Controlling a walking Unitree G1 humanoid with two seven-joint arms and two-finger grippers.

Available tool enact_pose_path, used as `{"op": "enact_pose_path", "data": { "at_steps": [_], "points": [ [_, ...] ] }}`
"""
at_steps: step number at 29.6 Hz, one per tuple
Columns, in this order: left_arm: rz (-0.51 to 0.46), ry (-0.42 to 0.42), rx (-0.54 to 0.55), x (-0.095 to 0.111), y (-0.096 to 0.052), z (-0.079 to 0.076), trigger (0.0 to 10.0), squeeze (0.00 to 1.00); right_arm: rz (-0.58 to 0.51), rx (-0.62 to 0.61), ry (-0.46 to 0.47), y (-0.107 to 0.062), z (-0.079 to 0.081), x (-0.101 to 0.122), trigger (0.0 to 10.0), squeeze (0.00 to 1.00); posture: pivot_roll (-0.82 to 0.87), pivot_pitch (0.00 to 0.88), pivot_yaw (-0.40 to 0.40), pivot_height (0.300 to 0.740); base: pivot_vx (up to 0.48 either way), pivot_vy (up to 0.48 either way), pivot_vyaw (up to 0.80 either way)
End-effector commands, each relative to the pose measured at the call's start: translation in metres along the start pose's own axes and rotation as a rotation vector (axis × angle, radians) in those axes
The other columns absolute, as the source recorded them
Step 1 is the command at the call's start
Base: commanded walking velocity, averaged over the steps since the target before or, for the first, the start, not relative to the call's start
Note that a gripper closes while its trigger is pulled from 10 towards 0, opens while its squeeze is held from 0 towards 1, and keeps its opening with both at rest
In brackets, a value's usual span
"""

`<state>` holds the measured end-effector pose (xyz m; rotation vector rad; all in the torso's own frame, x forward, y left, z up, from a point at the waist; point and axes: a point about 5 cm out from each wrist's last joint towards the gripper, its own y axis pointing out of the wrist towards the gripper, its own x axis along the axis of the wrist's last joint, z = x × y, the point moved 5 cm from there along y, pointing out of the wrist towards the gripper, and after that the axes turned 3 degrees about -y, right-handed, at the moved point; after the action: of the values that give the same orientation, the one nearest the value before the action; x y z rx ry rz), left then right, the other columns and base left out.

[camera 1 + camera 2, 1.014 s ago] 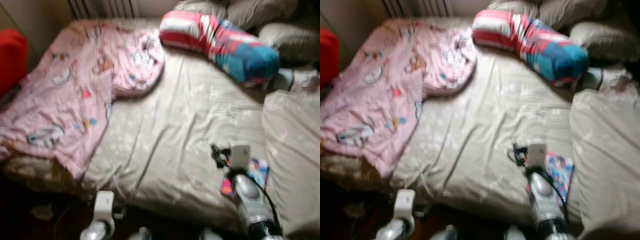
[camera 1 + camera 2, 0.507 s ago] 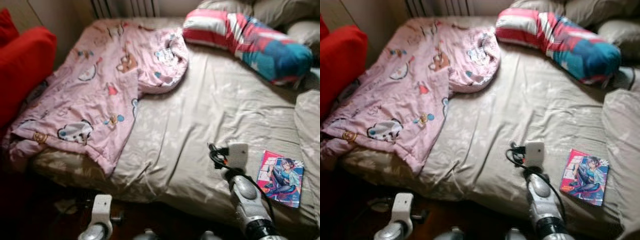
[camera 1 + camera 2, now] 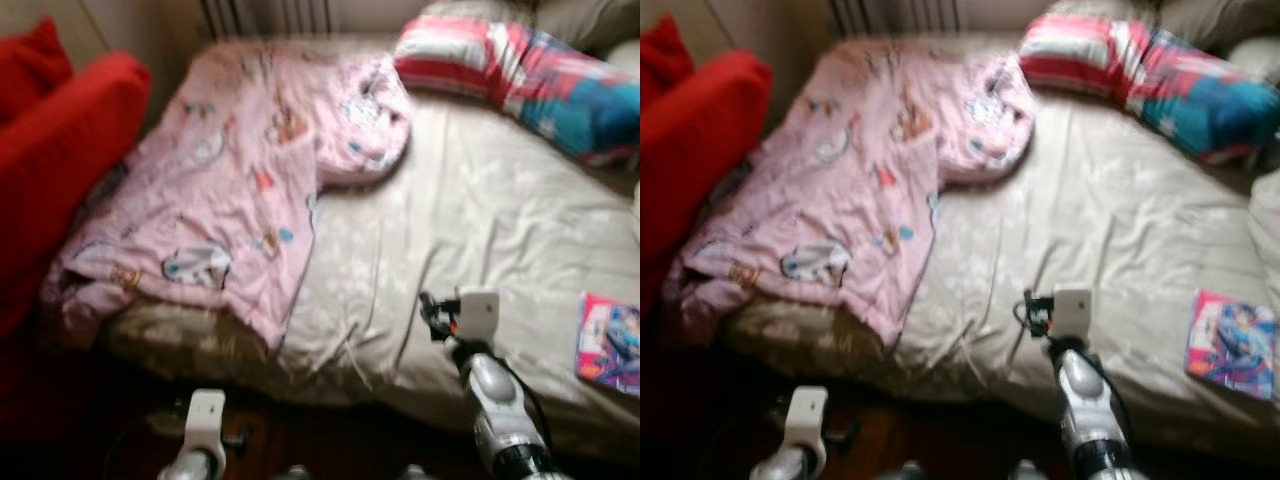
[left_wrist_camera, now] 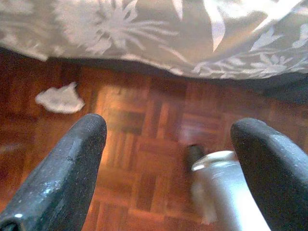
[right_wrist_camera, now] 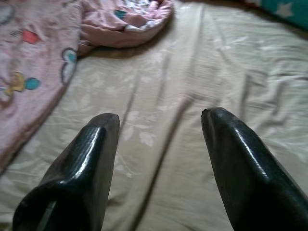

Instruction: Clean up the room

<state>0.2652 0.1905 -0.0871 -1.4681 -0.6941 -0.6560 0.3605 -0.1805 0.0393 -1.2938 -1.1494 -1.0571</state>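
no legible text, labels or numbers

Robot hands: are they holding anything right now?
No, nothing. The right gripper is open above the beige bedsheet; the left gripper is open over the wooden floor.

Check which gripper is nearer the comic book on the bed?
Right. The right gripper hovers open over the beige sheet, with the comic book off to its right. The left gripper hangs low over the wooden floor beside the bed.
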Motion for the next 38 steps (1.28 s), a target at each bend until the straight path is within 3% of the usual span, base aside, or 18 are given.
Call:
{"op": "enact_pose_path", "data": {
  "at_steps": [1,19,38],
  "points": [
    [0.041,0.005,0.023,-0.0127,-0.0041,0.0104,10.0,0.0,0.006,0.019,0.018,-0.0006,0.0108,-0.0027,10.0,0.0,-0.05,0.193,0.078,0.729,0.0,0.442,0.0],
    [0.033,0.006,0.021,-0.0105,-0.0035,0.0096,10.0,0.0,0.01,0.027,0.018,0.0001,0.0131,-0.0035,10.0,0.0,-0.05,0.196,0.076,0.729,0.0,0.436,0.0],
    [0.026,0.009,0.014,-0.0086,-0.0031,0.0085,10.0,0.0,0.007,0.032,0.017,0.0,0.0142,-0.0035,10.0,0.0,-0.05,0.194,0.078,0.729,0.0,0.0,0.0]
  ]
}}
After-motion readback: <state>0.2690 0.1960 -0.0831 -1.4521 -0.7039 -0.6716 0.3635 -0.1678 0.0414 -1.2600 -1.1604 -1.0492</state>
